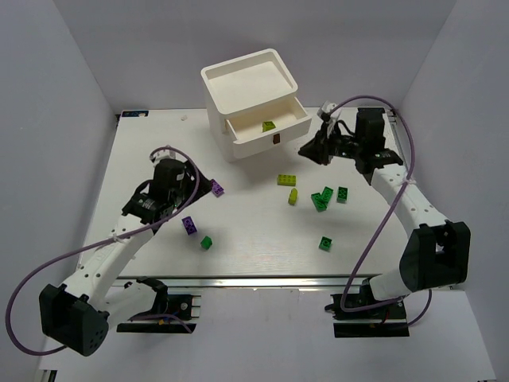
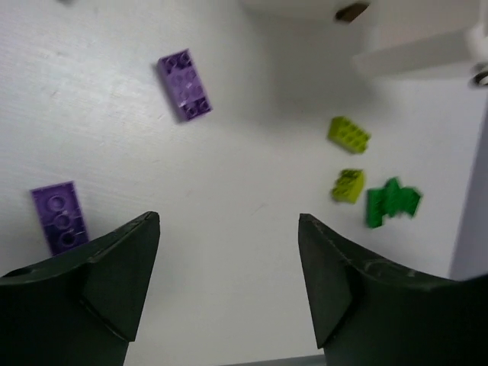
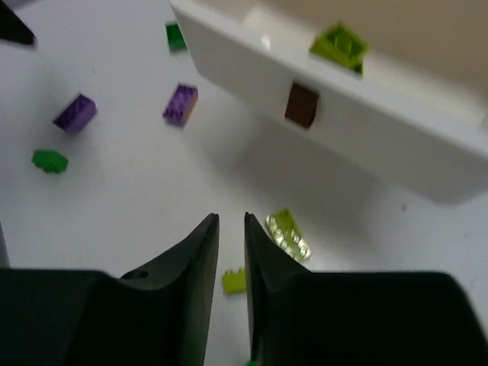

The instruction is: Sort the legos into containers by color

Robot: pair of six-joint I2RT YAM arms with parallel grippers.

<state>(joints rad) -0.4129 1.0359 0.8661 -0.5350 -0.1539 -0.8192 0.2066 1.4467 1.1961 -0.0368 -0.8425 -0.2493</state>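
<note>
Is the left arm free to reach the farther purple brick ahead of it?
Likely yes: the left hand is open and facing it, and nothing lies between it and the farther purple brick.

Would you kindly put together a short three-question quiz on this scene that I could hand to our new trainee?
1. Multiple choice: what colour is the lego lying in the open drawer? A purple, B yellow-green, C dark green.
2. True or false: the left claw is clamped on a brick.
3. Count: how many purple legos lie on the table?
Key: 1 B. 2 False, it stands open and empty. 3 Two.
</note>
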